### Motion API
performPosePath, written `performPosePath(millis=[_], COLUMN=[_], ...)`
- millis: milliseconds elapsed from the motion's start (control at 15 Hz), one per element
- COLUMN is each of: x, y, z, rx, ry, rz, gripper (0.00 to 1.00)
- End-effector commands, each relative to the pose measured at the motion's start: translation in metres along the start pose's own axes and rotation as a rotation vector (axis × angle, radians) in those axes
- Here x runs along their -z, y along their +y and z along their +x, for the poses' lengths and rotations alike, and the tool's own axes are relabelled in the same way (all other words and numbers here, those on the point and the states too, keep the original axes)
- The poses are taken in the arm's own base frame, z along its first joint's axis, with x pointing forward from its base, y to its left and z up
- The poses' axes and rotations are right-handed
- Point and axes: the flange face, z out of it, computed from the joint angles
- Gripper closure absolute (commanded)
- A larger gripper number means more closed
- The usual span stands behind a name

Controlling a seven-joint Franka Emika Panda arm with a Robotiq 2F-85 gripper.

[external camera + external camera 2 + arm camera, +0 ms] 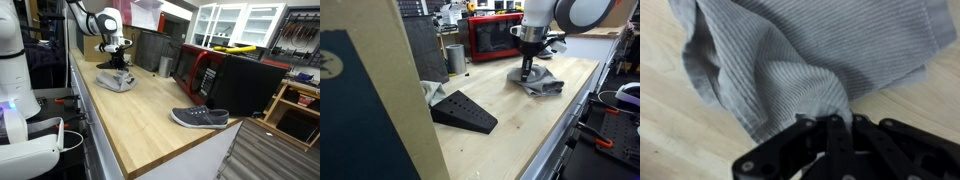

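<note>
Pinching a fold of the grey cloth (810, 50), our gripper (830, 122) has its jaws drawn almost fully together, with only bunched fabric between the fingertips. We see this most plainly in the wrist view, where a ridge of the ribbed cloth rises into the black fingers (805, 140) while the rest spreads over the pale wooden countertop (670, 130). In both exterior views the gripper (116, 64) (526, 72) points straight down, and the cloth (115, 82) (542, 84) lies crumpled on the countertop directly beneath it. In an exterior view we also find a grey shoe (200, 117) resting on its sole near the counter's edge, well apart from the cloth. A red microwave (192, 68) stands along the back, with a metal cup (165, 66) just beside it, between microwave and cloth.
</note>
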Motion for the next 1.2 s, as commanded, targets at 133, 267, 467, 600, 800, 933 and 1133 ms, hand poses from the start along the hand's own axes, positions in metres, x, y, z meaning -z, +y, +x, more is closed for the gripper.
performPosePath(millis=[133, 267, 467, 600, 800, 933, 1133], x=[0.016, 0.024, 0.044, 0.053, 0.055, 0.049, 0.044], y=[-0.003, 0.005, 0.021, 0.026, 0.022, 0.015, 0.001], z=[-0.025, -0.035, -0.055, -0.064, -0.071, -0.073, -0.078], rx=[0.020, 0.043, 0.085, 0.114, 0.156, 0.170, 0.186], ry=[-0.036, -0.055, -0.070, -0.078, -0.096, -0.115, -0.150], rz=[0.136, 0.136, 0.103, 0.122, 0.220, 0.305, 0.399], gripper=[0.99, 0.99, 0.99, 0.99, 0.99, 0.99, 0.70])
